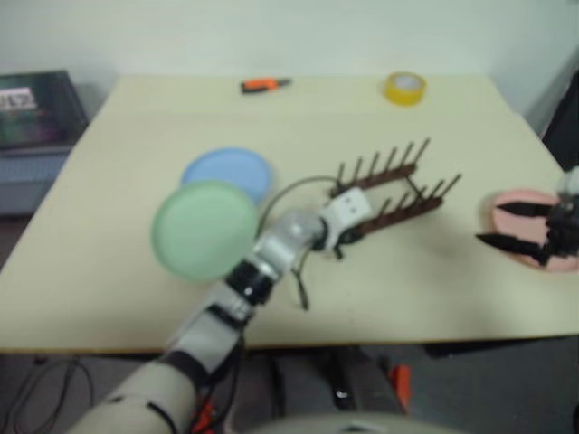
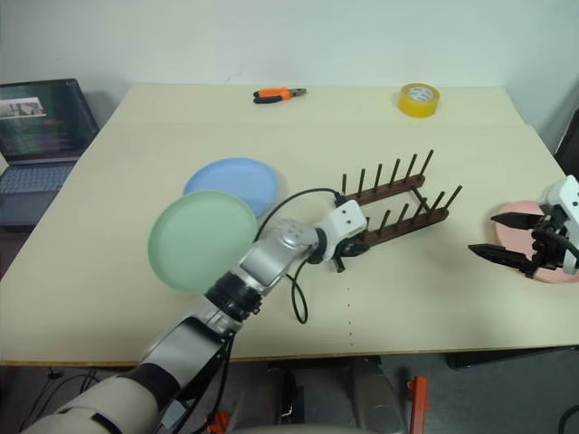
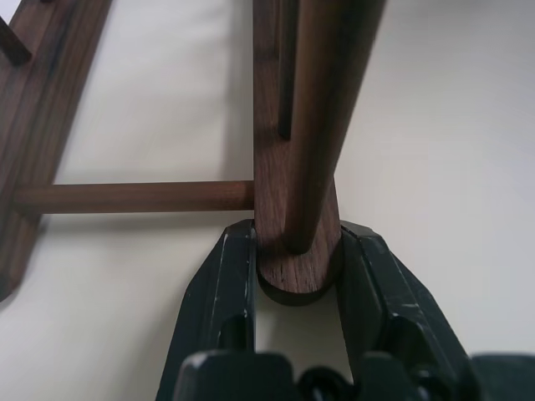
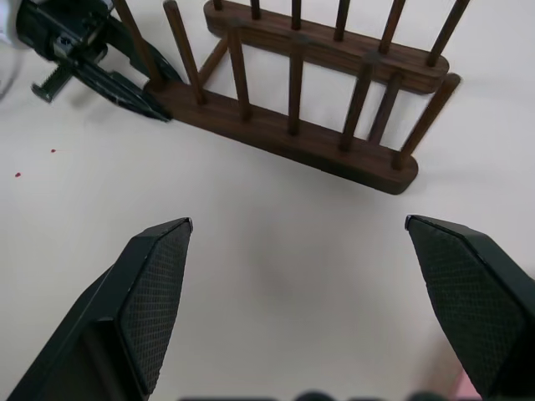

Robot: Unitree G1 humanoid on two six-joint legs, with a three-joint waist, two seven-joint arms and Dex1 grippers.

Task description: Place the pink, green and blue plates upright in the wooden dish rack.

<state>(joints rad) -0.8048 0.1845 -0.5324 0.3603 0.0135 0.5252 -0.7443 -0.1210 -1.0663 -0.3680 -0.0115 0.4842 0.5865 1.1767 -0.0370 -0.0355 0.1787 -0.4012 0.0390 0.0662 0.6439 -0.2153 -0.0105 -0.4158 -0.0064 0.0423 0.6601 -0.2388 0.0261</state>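
Head views give me the wooden dish rack (image 2: 395,208) mid-counter (image 2: 109,271), empty, with the green plate (image 2: 201,240) and blue plate (image 2: 232,184) to its left and the pink plate (image 2: 543,237) under my right hand (image 2: 507,237). Left wrist view shows my left hand (image 3: 297,267) pinching the rail's rounded end, where the stiff, dark wood looks likeliest to hold without slipping. Right wrist view has that hand's fingers (image 4: 155,288) spread wide, holding nothing.

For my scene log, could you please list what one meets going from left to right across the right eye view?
Laptop → green plate → left gripper → wooden dish rack → right gripper → pink plate.
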